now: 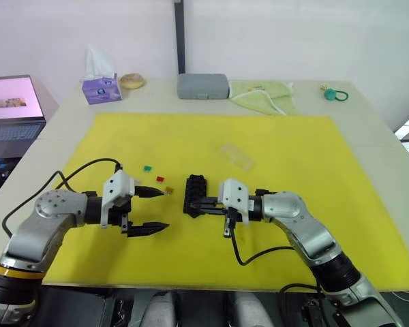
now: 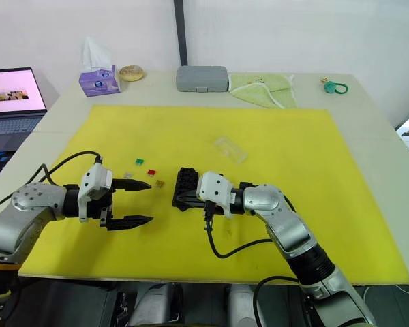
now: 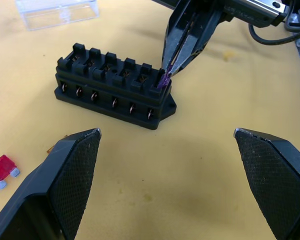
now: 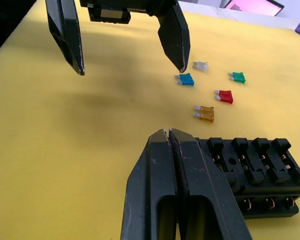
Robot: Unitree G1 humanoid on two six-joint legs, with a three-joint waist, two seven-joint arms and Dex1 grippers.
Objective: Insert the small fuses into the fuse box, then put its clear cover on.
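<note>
The black fuse box (image 1: 194,189) lies mid-mat. My right gripper (image 1: 203,204) is shut on a purple fuse (image 3: 164,79), holding it at the end slot of the fuse box (image 3: 115,85) nearest me. Left of the box my left gripper (image 1: 162,209) hovers open with nothing in it. Loose fuses lie under and just beyond its far finger: grey (image 4: 200,65), teal (image 4: 185,79), green (image 4: 237,77), red (image 4: 224,96) and orange (image 4: 205,113). The clear cover (image 1: 237,155) rests on the mat beyond the box, to its right.
A yellow mat (image 1: 293,157) covers the table. Along the far edge stand a tissue box (image 1: 100,87), a round bun-like object (image 1: 131,81), a grey case (image 1: 203,86), a green cloth (image 1: 262,95) and a teal ring (image 1: 335,95). A laptop (image 1: 10,109) sits far left.
</note>
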